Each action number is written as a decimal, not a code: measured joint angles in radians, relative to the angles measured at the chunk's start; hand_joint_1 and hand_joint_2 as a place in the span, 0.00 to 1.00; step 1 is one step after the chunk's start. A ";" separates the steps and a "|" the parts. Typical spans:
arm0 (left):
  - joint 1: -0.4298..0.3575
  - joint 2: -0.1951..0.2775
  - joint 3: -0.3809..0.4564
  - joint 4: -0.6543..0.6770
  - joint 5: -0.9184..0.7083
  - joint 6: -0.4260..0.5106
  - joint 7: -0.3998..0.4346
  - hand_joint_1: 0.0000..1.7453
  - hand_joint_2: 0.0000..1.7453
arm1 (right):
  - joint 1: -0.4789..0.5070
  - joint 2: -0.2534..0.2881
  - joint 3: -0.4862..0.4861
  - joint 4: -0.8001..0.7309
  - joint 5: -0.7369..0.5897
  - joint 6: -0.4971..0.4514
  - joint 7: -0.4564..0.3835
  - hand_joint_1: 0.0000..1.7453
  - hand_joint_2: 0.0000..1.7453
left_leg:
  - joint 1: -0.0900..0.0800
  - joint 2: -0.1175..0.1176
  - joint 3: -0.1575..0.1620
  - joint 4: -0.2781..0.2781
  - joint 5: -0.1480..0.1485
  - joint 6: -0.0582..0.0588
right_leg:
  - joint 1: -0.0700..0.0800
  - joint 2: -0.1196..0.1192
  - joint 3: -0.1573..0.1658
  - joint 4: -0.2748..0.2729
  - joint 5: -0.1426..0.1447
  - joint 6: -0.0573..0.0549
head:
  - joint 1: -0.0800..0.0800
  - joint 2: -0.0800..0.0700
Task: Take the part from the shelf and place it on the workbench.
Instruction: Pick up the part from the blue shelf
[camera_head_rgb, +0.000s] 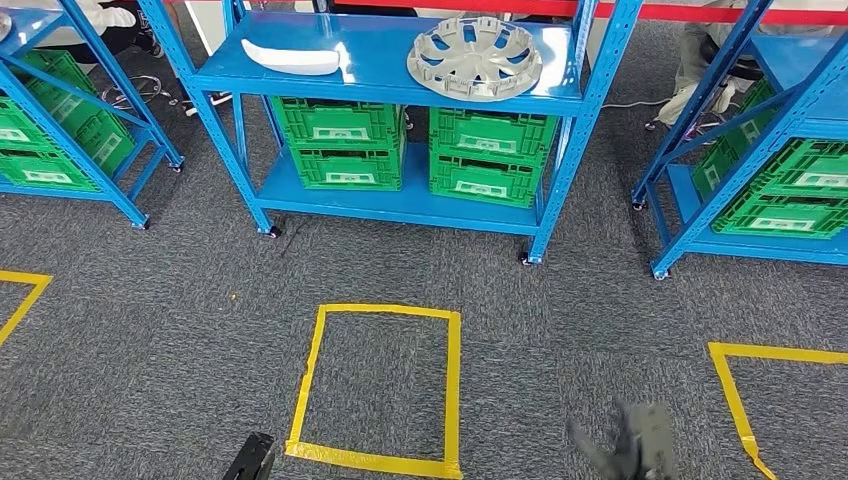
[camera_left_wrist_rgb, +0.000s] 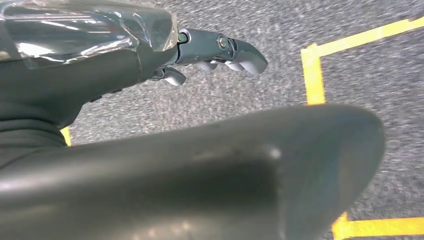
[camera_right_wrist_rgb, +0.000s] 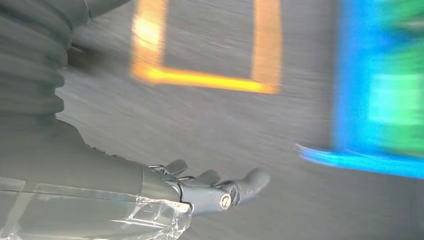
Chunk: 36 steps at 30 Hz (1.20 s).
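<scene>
Ahead, the wheel cover lies on the shelf, well beyond both empty, loose-fingered hands.

Even, bright light with soft shadows; blur in places.
The head view is sharp on the shelf, but the right hand smears near. The right wrist view streaks the tape and crates. Glare glints on the left hand.

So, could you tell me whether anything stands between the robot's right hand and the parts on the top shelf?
Nothing visible does. The right hand hangs low over bare carpet, and the round grey wheel cover and white curved part lie in the open on the blue shelf.
</scene>
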 joint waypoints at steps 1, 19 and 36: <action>-0.001 0.000 0.004 -0.002 -0.006 -0.004 -0.003 0.00 0.00 | -0.001 0.002 -0.065 -0.095 0.034 0.034 0.011 0.00 1.00 | 0.000 -0.001 0.000 0.000 0.001 0.001 | 0.000 -0.001 0.000 0.000 0.000 0.000 | 0.000 0.000; -0.017 -0.011 0.049 0.027 -0.026 -0.047 -0.072 0.00 0.00 | -0.041 -0.129 -0.109 -0.706 0.231 0.137 -0.105 0.00 1.00 | 0.000 -0.001 0.000 0.000 0.003 0.001 | 0.001 -0.001 0.000 0.000 0.001 0.001 | 0.000 0.000; -0.044 -0.010 0.055 0.051 -0.065 -0.073 -0.075 0.00 0.00 | -0.306 -0.362 0.363 -0.669 0.742 0.271 0.021 0.00 1.00 | 0.000 -0.001 -0.001 0.000 0.004 0.001 | 0.001 0.000 -0.001 0.000 0.002 0.001 | 0.000 0.000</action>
